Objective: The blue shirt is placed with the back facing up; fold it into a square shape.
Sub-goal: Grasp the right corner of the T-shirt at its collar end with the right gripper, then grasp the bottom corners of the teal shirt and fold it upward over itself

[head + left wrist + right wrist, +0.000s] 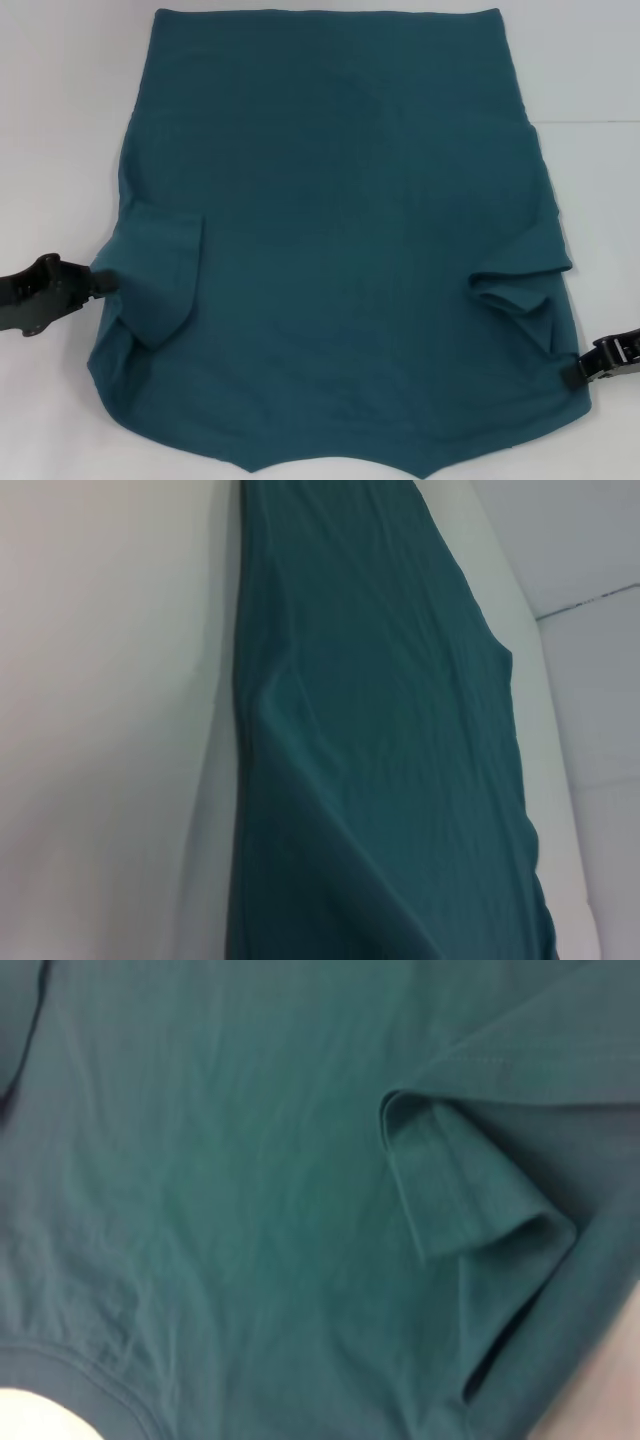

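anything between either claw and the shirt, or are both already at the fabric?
Nothing visible in the way. The left claw is at the blue shirt's left edge by the folded-in sleeve; the right claw is at its right edge below the other tucked sleeve. Only the white table surrounds it.

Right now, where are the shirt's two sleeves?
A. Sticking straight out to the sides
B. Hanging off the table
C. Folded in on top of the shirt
C: in the head view both sleeves of the blue shirt lie folded inward over its body, one on each side.
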`<state>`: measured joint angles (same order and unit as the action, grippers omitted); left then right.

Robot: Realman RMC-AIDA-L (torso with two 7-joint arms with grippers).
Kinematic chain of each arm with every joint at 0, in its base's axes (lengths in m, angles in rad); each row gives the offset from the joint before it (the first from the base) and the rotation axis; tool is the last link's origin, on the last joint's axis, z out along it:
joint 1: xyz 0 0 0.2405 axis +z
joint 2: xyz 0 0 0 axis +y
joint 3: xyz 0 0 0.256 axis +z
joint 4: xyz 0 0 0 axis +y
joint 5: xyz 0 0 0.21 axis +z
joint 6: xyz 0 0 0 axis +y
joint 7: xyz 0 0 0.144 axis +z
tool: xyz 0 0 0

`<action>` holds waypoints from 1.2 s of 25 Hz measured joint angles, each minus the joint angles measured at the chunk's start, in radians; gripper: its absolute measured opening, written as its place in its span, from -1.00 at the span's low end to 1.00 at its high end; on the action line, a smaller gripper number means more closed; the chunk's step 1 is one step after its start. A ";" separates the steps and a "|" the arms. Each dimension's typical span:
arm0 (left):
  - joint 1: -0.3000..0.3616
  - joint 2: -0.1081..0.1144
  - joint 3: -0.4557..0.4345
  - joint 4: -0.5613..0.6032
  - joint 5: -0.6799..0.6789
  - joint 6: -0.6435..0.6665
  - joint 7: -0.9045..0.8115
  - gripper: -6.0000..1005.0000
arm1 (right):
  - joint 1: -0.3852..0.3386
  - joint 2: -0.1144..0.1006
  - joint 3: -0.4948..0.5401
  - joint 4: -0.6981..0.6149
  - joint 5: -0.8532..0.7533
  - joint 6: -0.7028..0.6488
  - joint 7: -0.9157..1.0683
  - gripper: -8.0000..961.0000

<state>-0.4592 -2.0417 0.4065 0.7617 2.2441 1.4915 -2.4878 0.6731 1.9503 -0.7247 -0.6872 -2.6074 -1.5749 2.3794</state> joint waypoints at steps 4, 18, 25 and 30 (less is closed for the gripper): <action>0.013 0.000 0.000 0.016 0.001 0.038 0.002 -0.98 | -0.012 -0.007 0.055 -0.013 0.004 -0.040 -0.019 -0.92; 0.100 -0.003 0.003 0.163 0.076 0.264 0.015 -0.98 | -0.057 -0.015 0.078 -0.052 -0.003 -0.240 -0.095 -0.92; 0.129 -0.012 -0.006 0.200 0.097 0.380 0.037 -0.98 | -0.092 -0.021 0.079 -0.045 -0.003 -0.291 -0.133 -0.92; 0.108 -0.008 -0.003 0.193 0.114 0.386 0.035 -0.98 | -0.110 -0.021 0.100 -0.043 0.001 -0.286 -0.147 -0.92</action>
<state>-0.3516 -2.0499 0.4039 0.9545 2.3578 1.8777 -2.4532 0.5630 1.9289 -0.6250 -0.7305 -2.6064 -1.8613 2.2327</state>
